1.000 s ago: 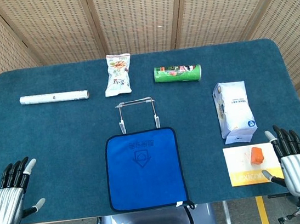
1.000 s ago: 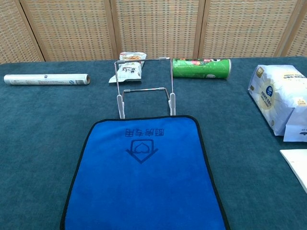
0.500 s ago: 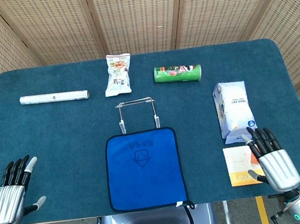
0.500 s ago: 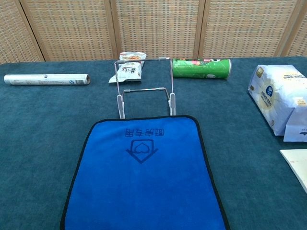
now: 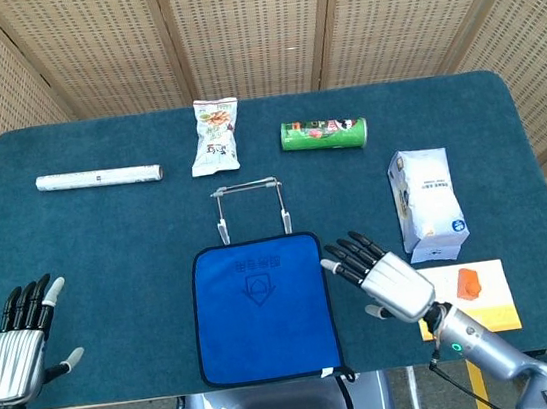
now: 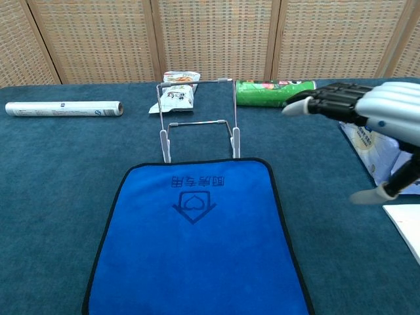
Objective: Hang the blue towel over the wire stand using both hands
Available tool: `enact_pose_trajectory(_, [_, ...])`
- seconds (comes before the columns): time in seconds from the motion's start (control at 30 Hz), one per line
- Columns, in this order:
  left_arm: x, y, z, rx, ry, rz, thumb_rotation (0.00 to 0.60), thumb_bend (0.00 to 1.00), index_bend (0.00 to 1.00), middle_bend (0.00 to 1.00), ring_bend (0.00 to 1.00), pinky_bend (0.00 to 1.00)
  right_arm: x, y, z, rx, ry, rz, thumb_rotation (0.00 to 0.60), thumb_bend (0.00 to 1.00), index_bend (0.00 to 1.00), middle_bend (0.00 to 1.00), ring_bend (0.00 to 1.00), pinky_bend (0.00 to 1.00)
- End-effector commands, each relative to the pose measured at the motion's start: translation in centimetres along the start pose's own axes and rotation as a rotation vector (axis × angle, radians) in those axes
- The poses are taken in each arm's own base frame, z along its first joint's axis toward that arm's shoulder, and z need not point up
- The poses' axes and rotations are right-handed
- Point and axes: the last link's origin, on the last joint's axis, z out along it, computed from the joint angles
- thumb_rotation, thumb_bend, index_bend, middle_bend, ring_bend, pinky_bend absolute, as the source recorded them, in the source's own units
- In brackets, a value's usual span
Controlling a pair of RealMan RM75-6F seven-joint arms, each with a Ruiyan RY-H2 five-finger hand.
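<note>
Since the earlier frame the right hand point(image 5: 389, 278) had swung in from the desk's near right corner, off the yellow card point(image 5: 488, 299), to hover just beside the right edge of the blue towel point(image 5: 262, 307); the left hand point(image 5: 18, 344) had hardly shifted at the near left corner. Both hands held nothing, and their fingers point(image 6: 328, 100) were spread apart and stretched forward.

The towel lay flat and unfolded on the desk point(image 5: 88, 249), its far edge touching the feet of the wire stand point(image 5: 250, 208), which stood upright just behind it. The towel looked soft, limp and light, probably a plush cloth that would sag and fold wherever it was not supported. A sensible hold seemed to be a pinch at each of two corners of one edge, one hand to a corner, so the cloth stayed spread as it rose over the top bar. The thin stand looked light too and might tip or slide if the cloth dragged against it.
</note>
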Motion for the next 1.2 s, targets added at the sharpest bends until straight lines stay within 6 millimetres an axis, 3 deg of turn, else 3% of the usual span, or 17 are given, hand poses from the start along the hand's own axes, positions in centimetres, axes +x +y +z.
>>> enact_pose_trajectory(0.03, [-0.1,0.0,0.2,0.0,-0.001,-0.002,0.6,0.02,0.0,0.0,0.0,0.0,-0.8,-1.3,2.6,0.086,-0.011,-0.046,0.6,0.0,0.08,0.07,0.0,0.02])
enact_pose_trajectory(0.17, [-0.1,0.0,0.5,-0.008,0.007,-0.005,0.6,0.03,0.0,0.0,0.0,0.0,-1.7,-2.4,4.7,0.154,-0.019,-0.069,0.6,0.0,0.1,0.1,0.0,0.04])
enact_pose_trajectory(0.5, [-0.1,-0.3,0.2,0.002,0.001,-0.009,0.6,0.02,0.0,0.0,0.0,0.0,-4.7,-3.0,7.5,0.228,-0.013,-0.128,0.6,0.0,0.11,0.13,0.0,0.06])
enact_pose_trajectory(0.9, [-0.3,-0.3,0.5,0.015,-0.011,-0.003,0.6,0.02,0.0,0.0,0.0,0.0,-8.2,-3.2,8.8,0.264,-0.032,-0.237,0.6,0.0,0.13,0.13,0.0,0.06])
enact_pose_trajectory(1.2, [-0.4,-0.5,0.5,0.022,-0.023,0.001,0.6,0.02,0.0,0.0,0.0,0.0,-8.2,-2.6,9.5,0.28,0.0,-0.29,0.6,0.0,0.14,0.14,0.01,0.07])
